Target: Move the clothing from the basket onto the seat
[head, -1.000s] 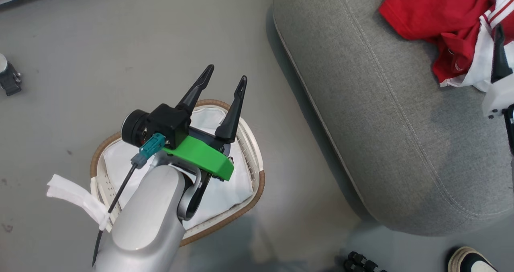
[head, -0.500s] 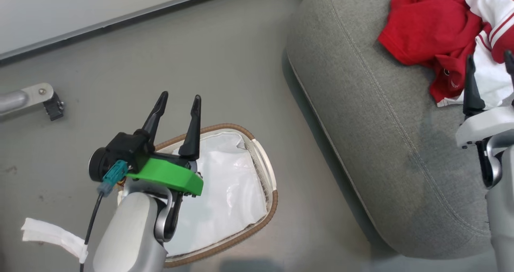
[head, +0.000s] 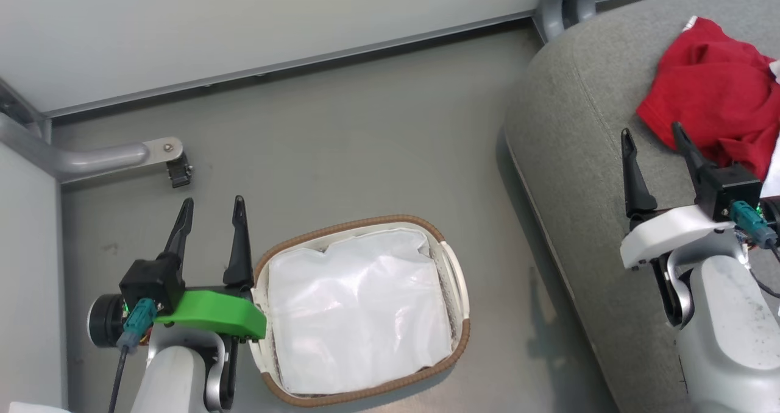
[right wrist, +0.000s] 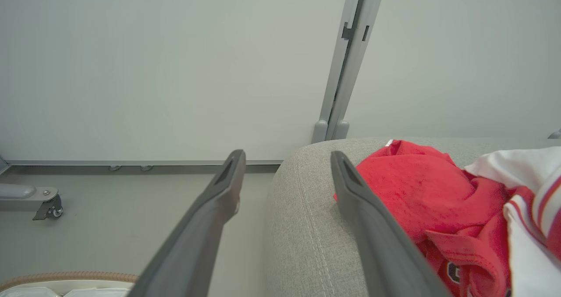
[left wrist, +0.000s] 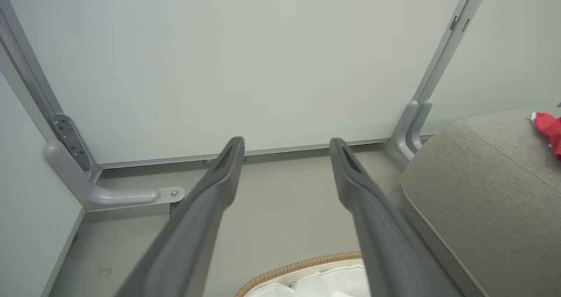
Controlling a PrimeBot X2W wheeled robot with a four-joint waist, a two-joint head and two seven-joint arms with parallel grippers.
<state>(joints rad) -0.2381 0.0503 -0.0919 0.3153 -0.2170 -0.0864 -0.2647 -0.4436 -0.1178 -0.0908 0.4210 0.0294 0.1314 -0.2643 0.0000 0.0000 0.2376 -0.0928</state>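
The red sports clothing [head: 713, 108] is being left heaped at the seat's [head: 579, 133] far corner, the basket [head: 365, 221] showing bare liner [head: 353, 315]. The left gripper [head: 213, 201] and right gripper [head: 649, 130] are being held spread, empty. Seemingly, the folds are best being avoided when pulling clear.

Noted on left end effector [head: 213, 200]: two long dark tapered fingers [head: 239, 236], black housing, green bracket [head: 213, 312], teal connector [head: 137, 318] with black cable [head: 116, 376]. Noted on right end effector [head: 650, 128]: matching fingers, white bracket [head: 670, 233], teal connector. Forearms [head: 170, 376] glossy silver-grey, right one dark-speckled.
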